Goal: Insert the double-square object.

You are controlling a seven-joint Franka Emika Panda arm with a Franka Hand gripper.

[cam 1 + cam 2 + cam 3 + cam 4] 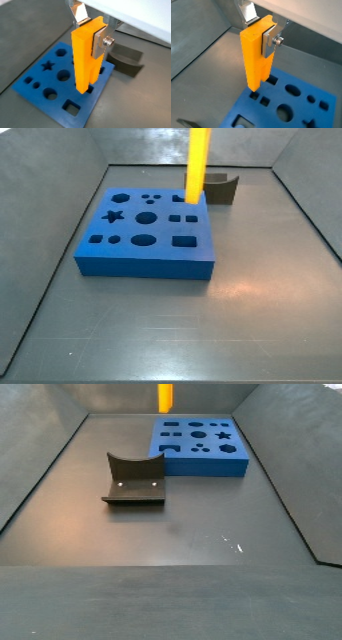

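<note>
Hanging upright in the middle of both wrist views, the double-square object point(87, 55) is clenched near its top end between the fingers point(100, 41) of the gripper point(90, 31), whose silver plates press against its two opposite sides. Its lower end hovers well above the blue block point(40, 85), clear of the holes.

In a side view the bar point(197, 166) runs down from the top edge of the frame to the far right corner of the block point(147, 233), which lies on the grey desk point(254, 318) left of centre. Just behind it, toward the upper right, sits the dark grey curved holder point(221, 190).

From the opposite side, the block point(201, 446) is in the upper right and the holder point(134, 479) stands close to it at centre left. Only a short piece of the orange bar point(166, 397) shows at the top edge there, and the gripper itself is out of frame in both side views.
</note>
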